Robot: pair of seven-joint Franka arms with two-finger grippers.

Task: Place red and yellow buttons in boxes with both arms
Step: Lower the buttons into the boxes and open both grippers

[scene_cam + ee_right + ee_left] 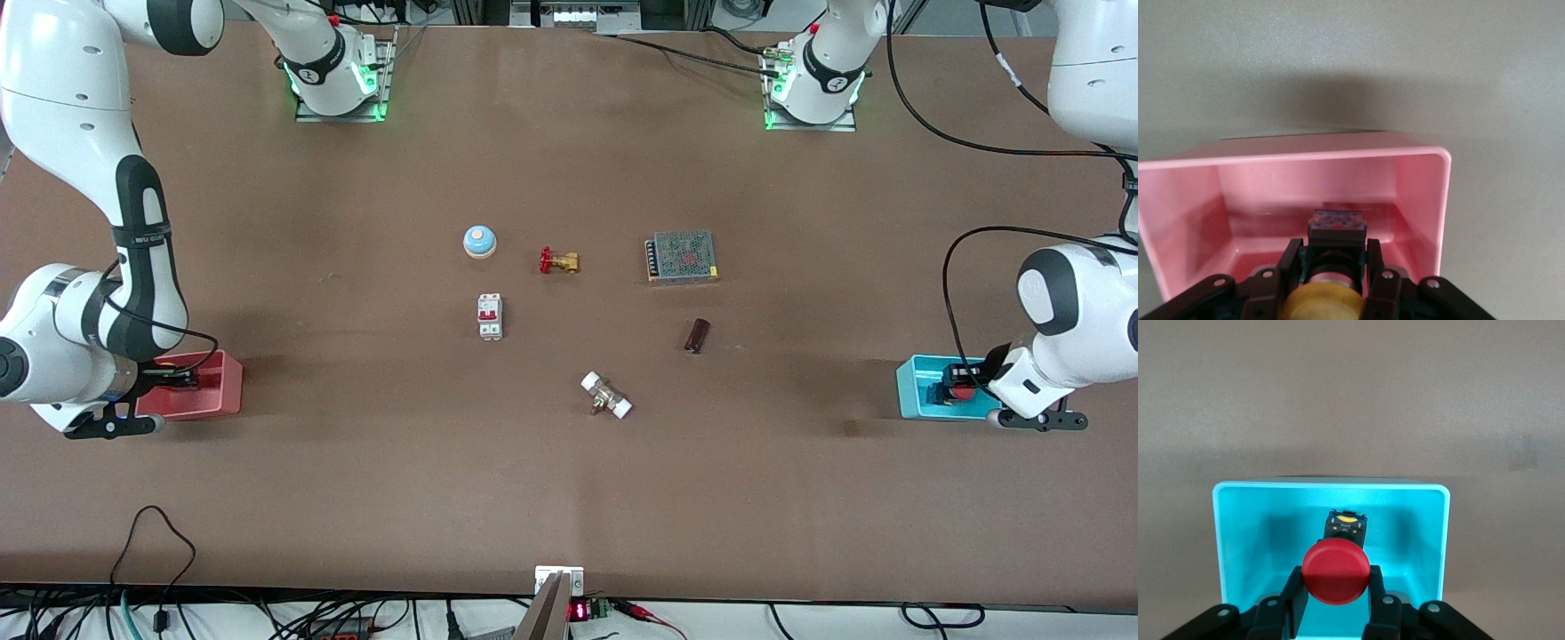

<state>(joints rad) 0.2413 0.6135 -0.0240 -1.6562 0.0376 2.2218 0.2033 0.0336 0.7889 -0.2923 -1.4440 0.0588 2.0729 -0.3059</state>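
1. The left gripper [1336,600] is down in the cyan box [914,391], at the left arm's end of the desk [569,489]; its fingers [1293,603] are closed on the red button [1336,573], held inside the box.
2. The right gripper [1335,273] is in the pink-red box [222,391], at the right arm's end; its fingers [1288,267] clamp the yellow button [1321,303], black body near the box floor.
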